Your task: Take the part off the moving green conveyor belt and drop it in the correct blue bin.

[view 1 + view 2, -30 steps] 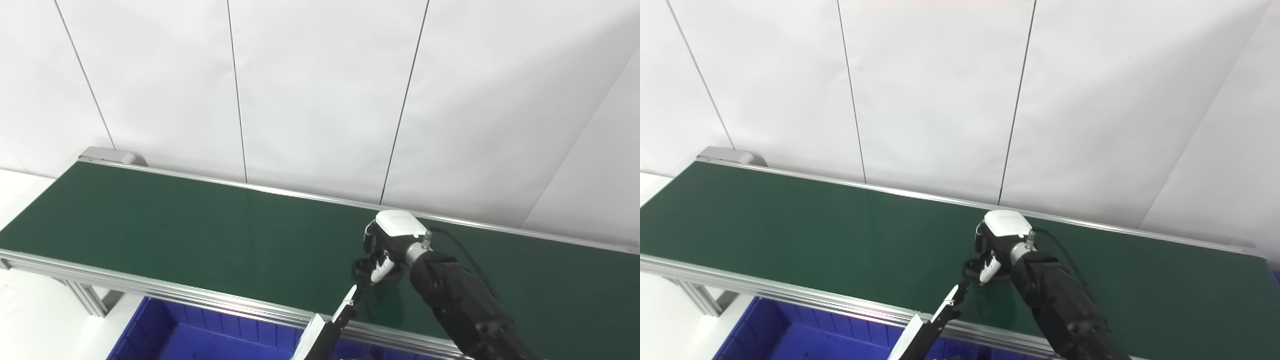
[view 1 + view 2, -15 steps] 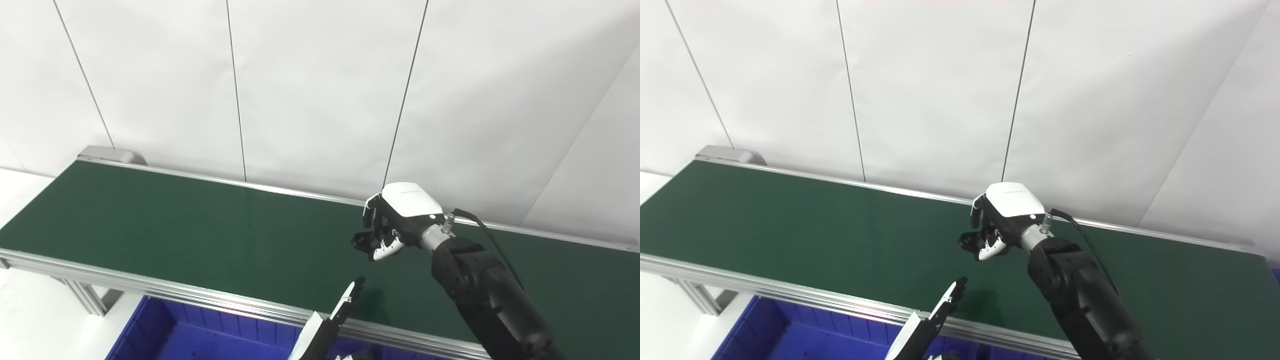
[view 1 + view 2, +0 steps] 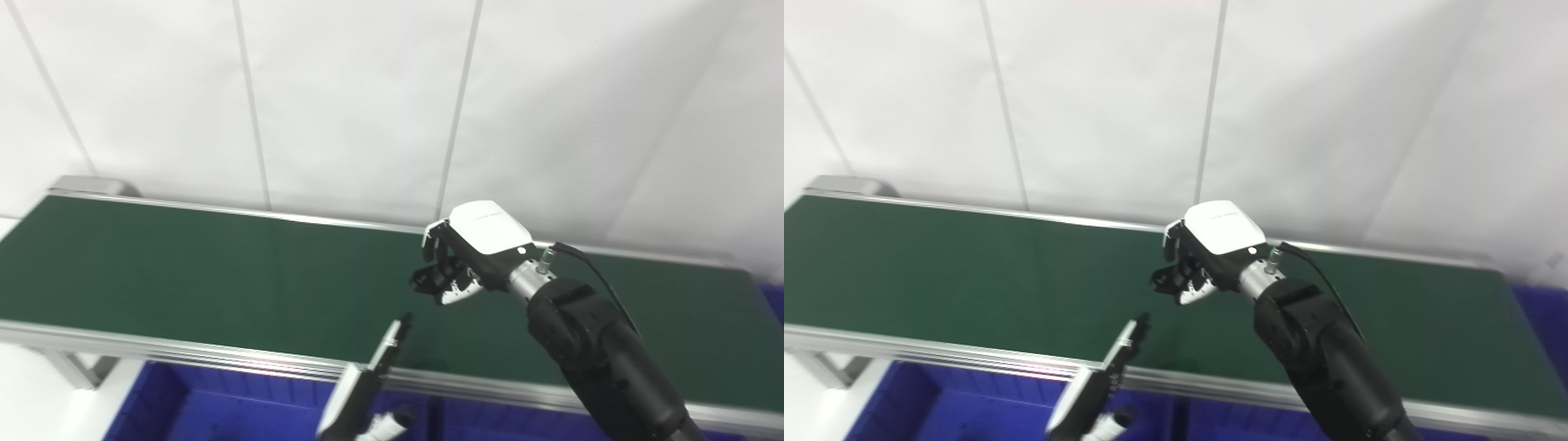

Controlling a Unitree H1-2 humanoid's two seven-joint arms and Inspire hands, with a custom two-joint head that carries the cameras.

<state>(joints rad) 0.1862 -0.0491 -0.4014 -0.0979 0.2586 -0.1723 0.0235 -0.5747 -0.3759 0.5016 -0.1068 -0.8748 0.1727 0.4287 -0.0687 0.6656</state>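
The right hand [image 3: 468, 260] hung above the green conveyor belt [image 3: 184, 269], fingers curled around a small dark part [image 3: 429, 280], so the pick looked done. The left hand [image 3: 367, 386] waited flat and empty by the belt's near rail. Left to do, by my reading: carry the part to a blue bin [image 3: 202, 410] and drop it.

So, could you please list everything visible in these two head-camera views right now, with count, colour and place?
Conveyor belt: one, dark green with a silver metal frame, running across the middle of the view.
Bins: two clearly seen, blue, below the belt's near edge; more blue shows at the far right edge.
Part: one, small and dark, in the right hand's fingers above the belt; its shape cannot be made out.
Wall panels: white, with thin dark seams, behind the belt.
Right hand: one, white back and dark fingers, closed on the part.
Left hand: one, fingers straight, at the belt's near edge.
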